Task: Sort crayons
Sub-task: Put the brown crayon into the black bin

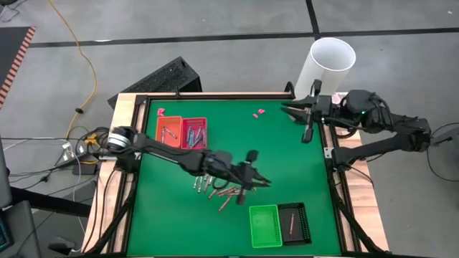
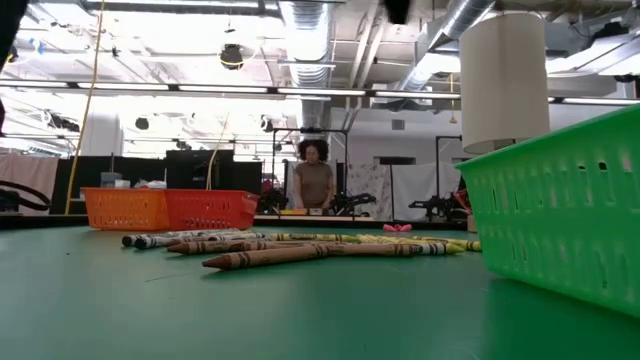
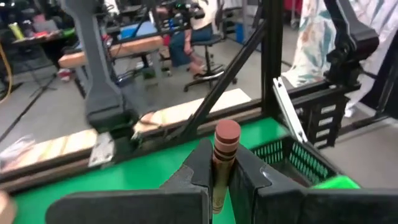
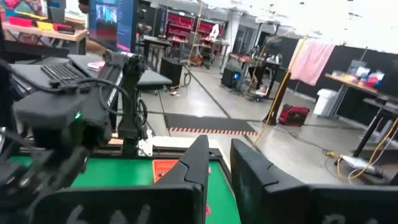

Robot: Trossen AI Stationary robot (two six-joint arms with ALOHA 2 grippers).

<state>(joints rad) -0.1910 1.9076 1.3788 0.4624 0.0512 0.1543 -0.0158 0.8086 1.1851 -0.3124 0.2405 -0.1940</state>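
I read no brand, label or writing on anything in view. My left claw sits above the green worktop, just beyond the loose crayons and near the green tray, clenched on one brown-red wax crayon. In the left wrist view that crayon stands between the two fingers, its flat round end sticking out past the fingertips, long axis in line with the fingers.

The loose heap of paper-wrapped crayons lies at mid-worktop; in the low view most of them lie flat, long axes running roughly across the picture.

One crayon lies in the black mesh tray, beside the green plastic tray. The orange tray and red tray at the far left also hold crayons.

My right claw waits at the far right edge by the white cylinder, fingers apart, grasping nothing.
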